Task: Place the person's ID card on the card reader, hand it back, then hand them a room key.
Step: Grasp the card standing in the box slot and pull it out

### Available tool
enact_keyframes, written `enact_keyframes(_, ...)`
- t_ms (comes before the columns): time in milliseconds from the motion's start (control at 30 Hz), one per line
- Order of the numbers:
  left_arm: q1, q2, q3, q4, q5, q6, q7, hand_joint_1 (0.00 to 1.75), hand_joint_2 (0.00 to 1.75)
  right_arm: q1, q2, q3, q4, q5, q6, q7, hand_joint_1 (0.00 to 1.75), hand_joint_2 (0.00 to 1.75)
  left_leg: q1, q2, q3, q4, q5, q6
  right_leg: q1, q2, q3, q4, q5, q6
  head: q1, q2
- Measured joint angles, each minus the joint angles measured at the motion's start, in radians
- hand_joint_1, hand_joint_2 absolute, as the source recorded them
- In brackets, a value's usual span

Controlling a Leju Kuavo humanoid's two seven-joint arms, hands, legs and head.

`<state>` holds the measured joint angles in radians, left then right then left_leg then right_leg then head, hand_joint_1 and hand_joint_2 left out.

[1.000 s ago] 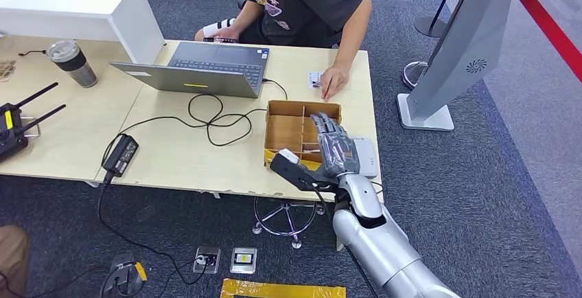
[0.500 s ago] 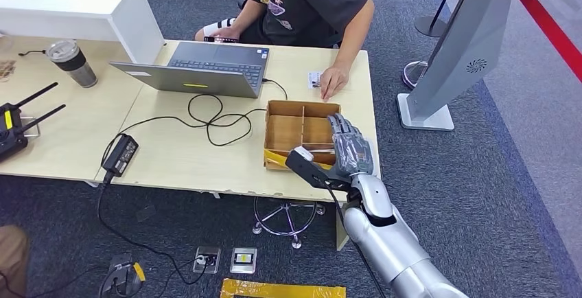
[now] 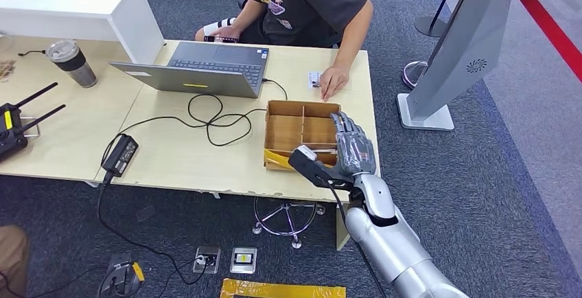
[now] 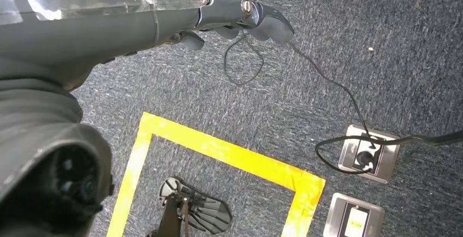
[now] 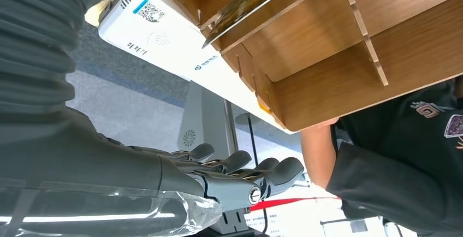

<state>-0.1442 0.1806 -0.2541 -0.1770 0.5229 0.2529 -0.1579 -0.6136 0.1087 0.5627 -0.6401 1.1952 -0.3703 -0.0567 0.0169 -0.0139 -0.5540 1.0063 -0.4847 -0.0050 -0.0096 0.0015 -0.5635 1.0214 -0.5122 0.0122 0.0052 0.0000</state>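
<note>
The ID card (image 3: 315,79) lies on the table's far edge, with the person's hand (image 3: 333,82) resting beside it. My right hand (image 3: 351,148) hovers flat over the table's near right corner, fingers straight and empty, beside the wooden box (image 3: 302,105). In the right wrist view the white card reader (image 5: 164,37) lies along the box wall (image 5: 338,78), and a room key card (image 5: 248,5) leans in a compartment; my right hand (image 5: 164,177) holds nothing. My left hand (image 4: 164,13) hangs over the carpet, empty with its fingers loosely extended.
An open laptop (image 3: 206,68) and a looping black cable (image 3: 213,116) with a power brick (image 3: 121,154) lie left of the box. A tumbler (image 3: 71,62) stands far left. A grey kiosk stand (image 3: 460,51) rises right of the table. Floor sockets (image 4: 368,154) sit beneath.
My right hand has shifted right and slightly forward over the card reader, then nearly stopped. The person's head has moved a little; their hand stays by the ID card.
</note>
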Motion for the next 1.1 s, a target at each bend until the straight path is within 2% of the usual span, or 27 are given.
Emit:
enact_keyframes(200,0.000,0.001,0.000,0.000,-0.003,0.000,0.000,0.00,0.00,0.002,0.000,-0.005,0.000,0.002,-0.005,-0.009,0.22,1.75,0.000,0.000,0.000,0.000,0.000,0.000,0.000,0.000,0.000,0.000,0.000,0.000,0.000,0.000)
enact_keyframes(367,0.000,0.001,0.000,0.000,-0.003,-0.001,0.000,0.00,0.00,0.002,0.001,-0.010,0.000,0.002,-0.003,-0.016,0.41,1.75,0.000,0.000,0.000,0.000,0.000,0.000,0.000,0.000,0.000,0.000,0.000,0.000,0.000,0.000)
enact_keyframes(533,0.000,0.001,0.000,0.000,-0.003,-0.001,0.000,0.00,0.00,0.002,0.003,-0.011,0.000,0.002,0.004,-0.025,0.44,1.75,0.000,0.000,0.000,0.000,0.000,0.000,0.000,0.000,0.000,0.000,0.000,0.000,0.000,0.000)
enact_keyframes(733,0.000,0.001,0.000,0.000,-0.003,-0.001,0.000,0.00,0.00,0.002,0.004,-0.011,0.000,0.002,0.012,-0.027,0.68,1.75,0.000,0.000,0.000,0.000,0.000,0.000,0.000,0.000,0.000,0.000,0.000,0.000,0.000,0.000)
enact_keyframes(1100,-0.002,0.001,-0.001,0.000,-0.006,-0.004,0.000,0.00,0.00,0.006,0.021,-0.009,0.000,0.010,0.094,-0.060,0.69,1.75,0.000,0.000,0.000,0.000,0.000,0.000,0.000,0.000,0.000,0.000,0.000,0.000,0.000,0.000)
